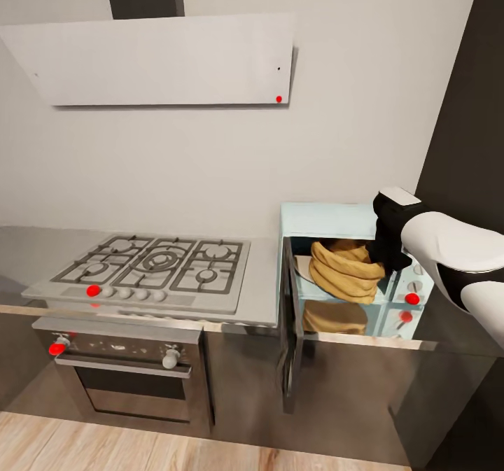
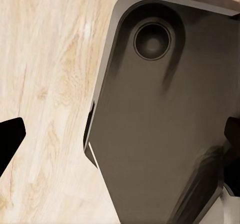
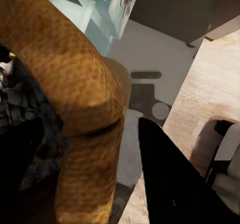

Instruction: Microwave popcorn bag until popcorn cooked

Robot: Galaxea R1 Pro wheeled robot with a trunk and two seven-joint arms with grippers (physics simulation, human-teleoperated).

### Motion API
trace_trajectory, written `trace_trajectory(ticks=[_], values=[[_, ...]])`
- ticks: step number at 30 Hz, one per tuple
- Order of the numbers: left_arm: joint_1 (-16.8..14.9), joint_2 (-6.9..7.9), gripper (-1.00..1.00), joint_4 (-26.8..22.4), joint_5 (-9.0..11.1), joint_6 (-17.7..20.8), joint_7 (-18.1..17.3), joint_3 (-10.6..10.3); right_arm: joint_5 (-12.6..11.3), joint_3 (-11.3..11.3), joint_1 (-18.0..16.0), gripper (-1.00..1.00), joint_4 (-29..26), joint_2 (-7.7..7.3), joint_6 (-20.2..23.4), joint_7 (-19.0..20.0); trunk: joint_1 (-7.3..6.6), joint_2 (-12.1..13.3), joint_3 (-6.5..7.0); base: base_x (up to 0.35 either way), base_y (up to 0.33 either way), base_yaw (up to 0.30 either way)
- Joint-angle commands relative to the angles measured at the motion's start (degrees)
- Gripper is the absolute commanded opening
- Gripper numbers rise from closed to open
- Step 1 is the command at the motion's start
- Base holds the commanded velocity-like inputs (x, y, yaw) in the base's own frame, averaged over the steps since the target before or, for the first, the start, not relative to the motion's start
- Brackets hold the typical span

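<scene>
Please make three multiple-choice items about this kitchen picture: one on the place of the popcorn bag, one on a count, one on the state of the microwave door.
1. Where is the popcorn bag?
A. on the hob
B. at the microwave's opening
C. on the floor

2. How many burners has the gas hob?
A. two
B. five
C. eight

3. The microwave door is
A. open
B. shut
C. missing

Key: 1 B, the bag sits in the doorway by the right gripper. 2 B, five rings show under the grates. 3 A, the door swings outward.

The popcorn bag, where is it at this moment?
In the head view, the bag is at the right, in the open mouth of the microwave, beside the right gripper and right of the hob.
</scene>
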Motion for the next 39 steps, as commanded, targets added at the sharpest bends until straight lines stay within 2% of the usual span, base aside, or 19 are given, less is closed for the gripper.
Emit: trace_trajectory(ticks=[1,18,32,39], values=[[0.0,-0.01,1.00,0.0,0.0,0.1,0.1,0.2,-0.6,0.5,0.0,1.00,-0.1,0.00,0.6,-0.2,0.00,0.0,-0.07,0.000,0.000,0.000],[0.0,-0.10,1.00,0.0,0.0,0.1,0.1,0.1,-0.7,0.5,0.0,1.00,-0.1,0.00,0.6,-0.2,0.00,0.0,0.02,0.000,0.000,0.000],[0.0,-0.10,1.00,0.0,0.0,0.1,0.1,0.2,-0.8,0.5,0.0,1.00,-0.1,0.00,0.6,0.4,0.00,0.0,1.27,0.000,0.000,0.000],[0.0,-0.10,1.00,0.0,0.0,0.1,0.1,0.2,-0.8,0.4,0.0,1.00,-0.1,0.00,0.6,2.2,0.00,0.0,1.94,0.000,0.000,0.000]])
